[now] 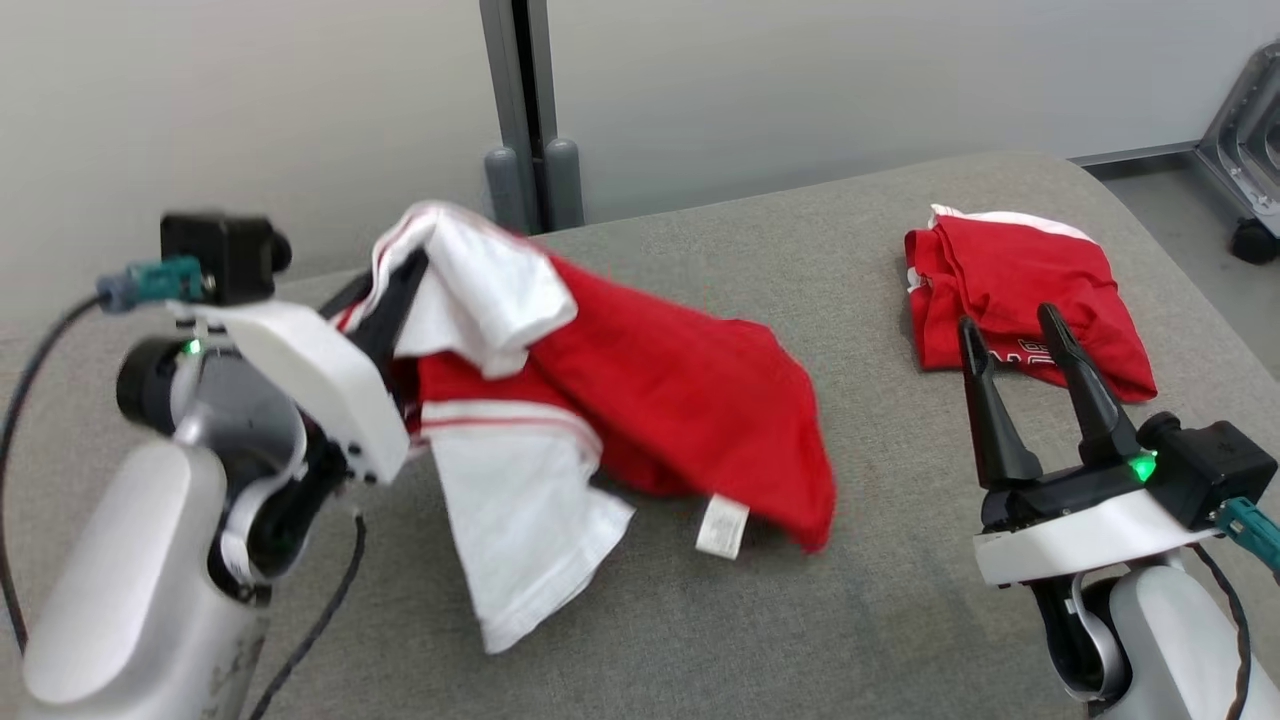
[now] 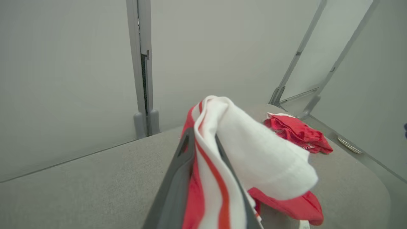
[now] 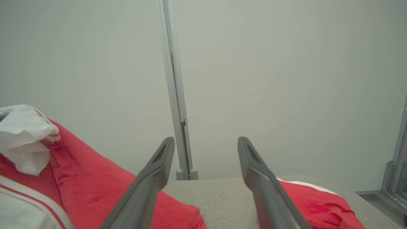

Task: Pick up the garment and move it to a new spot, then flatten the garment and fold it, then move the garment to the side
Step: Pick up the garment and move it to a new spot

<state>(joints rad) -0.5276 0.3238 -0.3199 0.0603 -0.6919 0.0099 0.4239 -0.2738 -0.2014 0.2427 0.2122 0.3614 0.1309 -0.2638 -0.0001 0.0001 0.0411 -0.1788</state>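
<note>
Garment [image 1: 660,400], red with white sleeves, is hanging at its left end from the left gripper [image 1: 405,285], which is pinching a white sleeve nearly closed, while the rest is trailing onto the grey table [image 1: 760,620]. Further right, the right gripper [image 1: 1007,318] is hovering wide open and empty, in front of a folded red shirt [image 1: 1030,280].

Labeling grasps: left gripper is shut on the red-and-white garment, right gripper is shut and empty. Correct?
No. The right gripper is open, not shut: the right wrist view shows its jaws spread with nothing between. The left gripper is shut on the red-and-white garment.
</note>
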